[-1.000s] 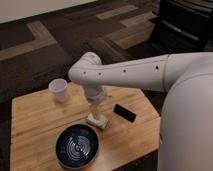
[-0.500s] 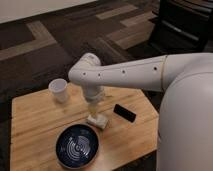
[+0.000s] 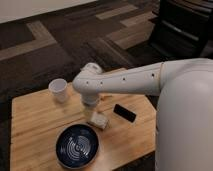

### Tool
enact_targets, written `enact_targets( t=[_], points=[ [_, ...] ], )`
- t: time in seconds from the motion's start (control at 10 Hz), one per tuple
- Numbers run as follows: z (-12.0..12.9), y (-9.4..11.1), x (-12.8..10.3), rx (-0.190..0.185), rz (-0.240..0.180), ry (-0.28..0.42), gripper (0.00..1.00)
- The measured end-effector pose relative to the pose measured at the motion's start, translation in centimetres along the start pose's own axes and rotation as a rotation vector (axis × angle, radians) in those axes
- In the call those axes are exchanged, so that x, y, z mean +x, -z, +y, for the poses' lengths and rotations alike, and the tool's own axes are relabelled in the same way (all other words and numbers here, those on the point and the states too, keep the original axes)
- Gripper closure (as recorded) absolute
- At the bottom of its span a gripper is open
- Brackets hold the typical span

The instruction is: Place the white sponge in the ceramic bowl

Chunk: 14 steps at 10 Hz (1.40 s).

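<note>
Gripper [image 3: 93, 114] at frame centre, on sponge [image 3: 100, 121]; open or closed, cannot tell. Sponge prob. soft, light: take by long sides. Bowl [image 3: 63, 144] lower left.

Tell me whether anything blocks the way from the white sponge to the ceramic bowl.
Nothing visible does. The white sponge lies just beyond the ceramic bowl, with only bare table between them. The claw hangs right over the sponge. The white cup and black phone sit clear of that path.
</note>
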Motion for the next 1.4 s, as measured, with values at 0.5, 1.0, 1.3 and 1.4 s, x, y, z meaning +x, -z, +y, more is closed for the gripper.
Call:
enact_targets(
  t=[0.5,1.0,1.3,1.4],
  points=[
    [1.2,-4.3,0.1,-0.037,-0.011,-0.009,0.35],
    [1.7,-5.1,0.7,-0.041,0.008,-0.021,0.48],
    [0.7,-0.8,0.3,0.027,0.041,0.019,0.92],
    [0.7,0.5,-0.1,0.039,0.048,0.045,0.99]
  ],
)
